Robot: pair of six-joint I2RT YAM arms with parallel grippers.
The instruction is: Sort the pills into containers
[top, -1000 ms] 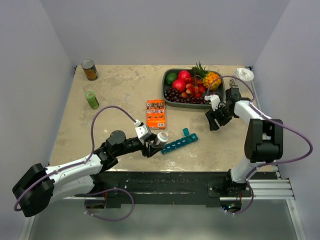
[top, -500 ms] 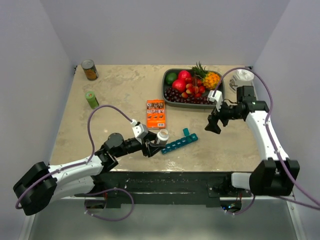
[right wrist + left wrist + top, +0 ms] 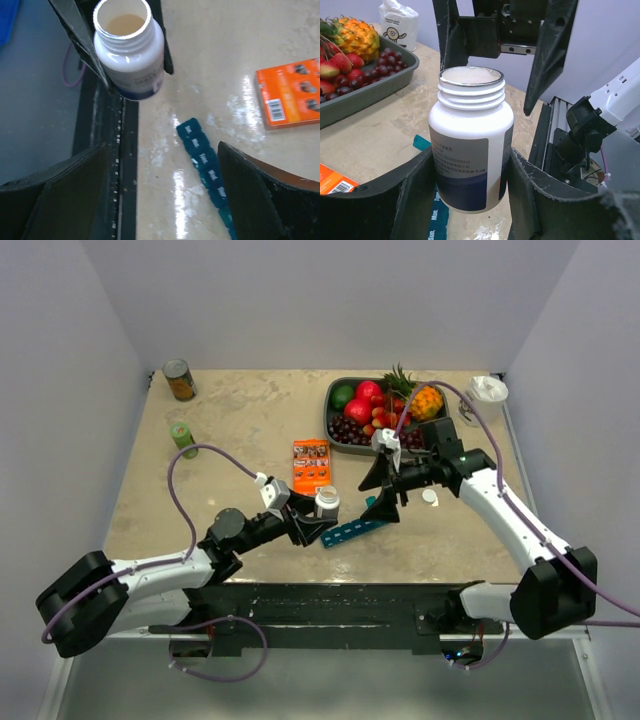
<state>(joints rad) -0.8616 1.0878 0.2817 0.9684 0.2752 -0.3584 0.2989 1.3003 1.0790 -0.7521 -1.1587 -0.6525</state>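
My left gripper is shut on a small white bottle with a blue label. It holds the bottle upright, with the cap off, well above the table. The left wrist view shows the bottle clamped between both fingers, its mouth open. No separate pills can be made out; the bottle's inside looks pale tan. The containers, a teal organiser strip, lie right of and below the bottle. The strip runs under my right gripper. My right gripper hovers open over the strip's far end, holding nothing.
A white cap lies on the table right of my right gripper. An orange box sits behind the bottle. A grey tray of fruit stands at the back. Two cans stand far left, and a white tub at the back right.
My right arm swung left from beside the fruit tray to above the organiser and its jaws opened wider. A white cap now lies on the table. The left gripper edged right with the bottle.
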